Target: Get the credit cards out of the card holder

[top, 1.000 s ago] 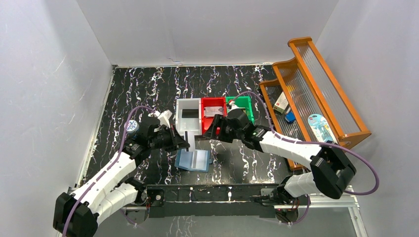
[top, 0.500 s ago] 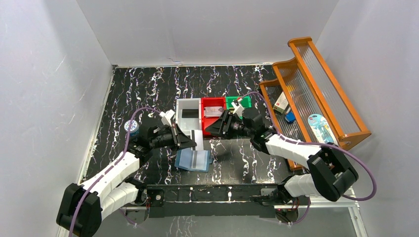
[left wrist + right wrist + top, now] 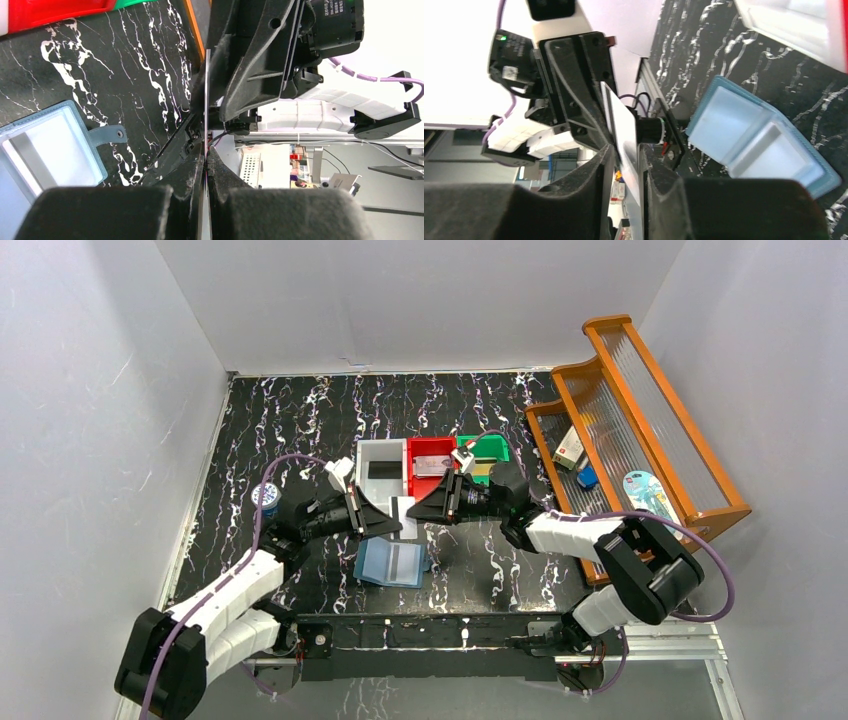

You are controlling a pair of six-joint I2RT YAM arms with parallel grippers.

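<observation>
Here's the pale card [image 3: 406, 516], off the tabletop [image 3: 300, 420] and caught in mid-air between the two arms, just above and behind the card holder [image 3: 392, 564]. The left hand [image 3: 386, 525] has it pinched, fingers pressed flat on its near end. The left wrist view shows the card [image 3: 206, 100] edge-on as a thin bright line running up out of that hand [image 3: 205, 175]. Across from it, the right hand [image 3: 425, 510] reaches in from the other side with the card standing between its fingers. In the right wrist view the card [image 3: 624, 125] fills most of the narrow gap in that hand [image 3: 626, 155]. Whether those fingers are actually pressing on it, I cannot tell. The card holder lies open and flat on the tabletop, pale blue inside facing up. Its snap tab [image 3: 111, 135] sticks out to one side, and the clear pocket [image 3: 724, 125] shows a grey stripe inside. Behind the hands sit three bins side by side. The white bin [image 3: 380, 447] has a dark flat rectangle [image 3: 382, 471] in it, the red bin [image 3: 430, 445] holds a pale flat piece [image 3: 430, 466], and the green bin [image 3: 492, 445] is at the right end. A wooden rack [image 3: 640, 390] stands along the right wall, and a round blue tin [image 3: 266, 495] sits beside the left arm.
</observation>
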